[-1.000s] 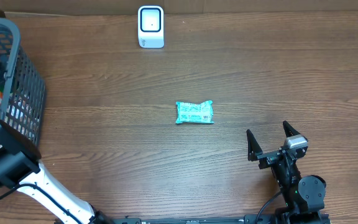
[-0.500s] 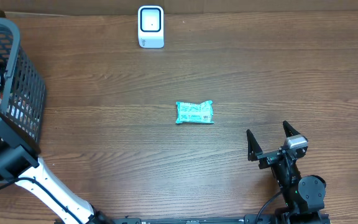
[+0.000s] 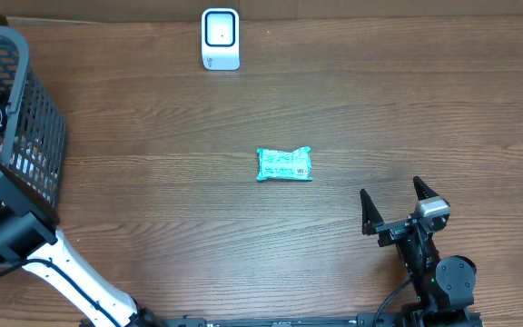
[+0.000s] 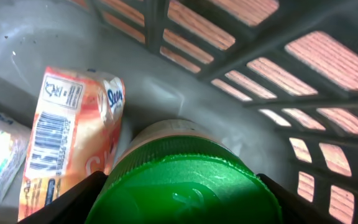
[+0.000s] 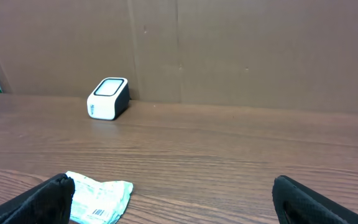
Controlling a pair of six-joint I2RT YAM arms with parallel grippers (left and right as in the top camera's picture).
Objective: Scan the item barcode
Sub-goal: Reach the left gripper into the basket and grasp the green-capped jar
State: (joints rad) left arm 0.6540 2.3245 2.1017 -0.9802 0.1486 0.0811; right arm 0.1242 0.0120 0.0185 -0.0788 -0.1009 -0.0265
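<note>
Down inside the grey basket (image 3: 34,118), the left gripper (image 4: 179,186) straddles a green-lidded jar (image 4: 185,155), one finger at each side of the lid; whether they press it I cannot tell. An orange packet (image 4: 67,137) lies just beside the jar. The right gripper (image 3: 393,202) hangs wide and empty over the tabletop (image 3: 152,227), near the teal packet (image 3: 284,164). Since a second ago the left arm (image 3: 25,245) has shifted within the basket; the rest is unmoved.
</note>
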